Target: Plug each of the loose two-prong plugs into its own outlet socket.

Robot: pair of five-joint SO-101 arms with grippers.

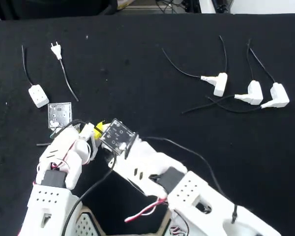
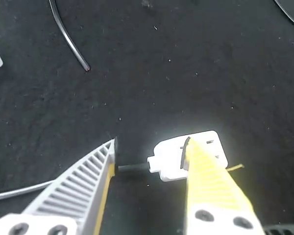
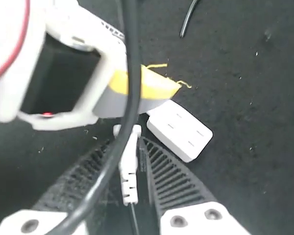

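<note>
Two grippers at one socket. Your right gripper [image 3: 127, 143] is closed tight on a white two-prong plug [image 3: 129, 169], pinched between its fingers. The socket [image 3: 179, 129] lies just past those tips. Your left gripper [image 2: 149, 143] is spread wide and holds nothing. The socket touches its yellow-taped finger [image 2: 210, 181], and the cord [image 2: 132, 167] runs in the gap.

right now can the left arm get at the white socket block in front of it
Probably yes. The socket block lies under the left gripper's yellow finger, only the block's thin cable in the gap. The right gripper, holding a plug, sits close beside.
</note>
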